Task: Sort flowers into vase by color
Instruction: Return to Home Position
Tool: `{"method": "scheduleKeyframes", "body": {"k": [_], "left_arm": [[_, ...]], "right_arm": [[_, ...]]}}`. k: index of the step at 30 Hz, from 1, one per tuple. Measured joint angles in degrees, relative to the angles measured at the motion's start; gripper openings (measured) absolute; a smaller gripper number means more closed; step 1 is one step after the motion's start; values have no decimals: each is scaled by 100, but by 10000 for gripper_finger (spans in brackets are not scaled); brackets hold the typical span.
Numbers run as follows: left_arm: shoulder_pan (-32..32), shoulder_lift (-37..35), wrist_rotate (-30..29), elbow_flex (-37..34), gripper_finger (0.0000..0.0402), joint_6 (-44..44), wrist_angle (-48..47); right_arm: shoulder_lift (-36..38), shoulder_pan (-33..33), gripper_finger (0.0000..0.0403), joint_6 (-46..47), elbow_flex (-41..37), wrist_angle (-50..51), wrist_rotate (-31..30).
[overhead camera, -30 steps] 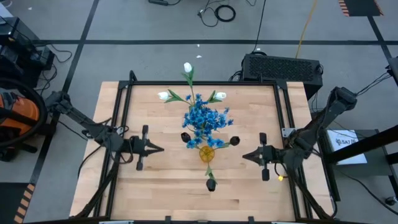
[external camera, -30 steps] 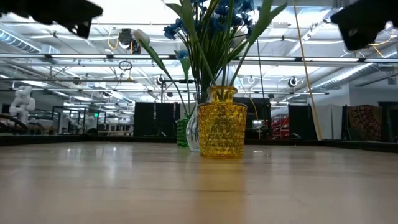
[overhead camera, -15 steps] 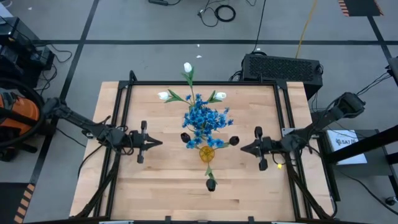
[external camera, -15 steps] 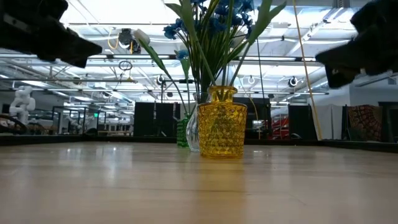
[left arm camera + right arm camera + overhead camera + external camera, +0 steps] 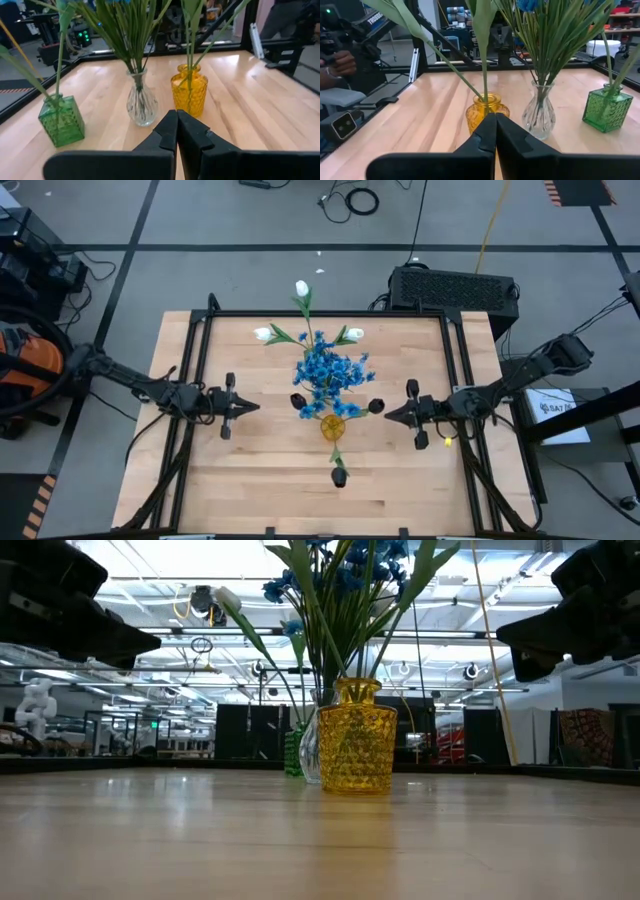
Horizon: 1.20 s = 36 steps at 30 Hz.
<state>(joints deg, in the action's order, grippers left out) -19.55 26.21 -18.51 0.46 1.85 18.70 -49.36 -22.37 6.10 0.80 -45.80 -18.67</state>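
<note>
Grippers are both shut and empty: the left gripper at centre-left of the high view, the right gripper at centre-right, each shifted slightly up-frame within the last second. All flowers stand in the yellow vase, clear vase and green vase at mid-table, so sorting looks finished.

You have a grey floor crossed by dark tape lines all round the table. Loose black cables lie coiled at the far side, and a yellow cable runs toward a black vented case just behind the table's far edge. An orange machine sits off to the left. Your low view opens onto a hall with a bright beamed ceiling, dark panels along the back and a white figure far left.
</note>
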Motion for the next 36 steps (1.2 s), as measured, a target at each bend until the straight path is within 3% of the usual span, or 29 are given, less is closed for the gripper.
{"method": "scheduleKeyframes", "body": {"k": [19,28,36], "left_arm": [[761,-119,761,-10,11,134,-77],[1021,-501,776,-12,11,-20,-138],[1020,-1052,750,-14,11,-42,-619]], "right_arm": [[58,1851,0,-202,2,47,1722],[381,2129,0,-179,2,282,1755],[1333,2129,0,-226,2,1112,1681]]}}
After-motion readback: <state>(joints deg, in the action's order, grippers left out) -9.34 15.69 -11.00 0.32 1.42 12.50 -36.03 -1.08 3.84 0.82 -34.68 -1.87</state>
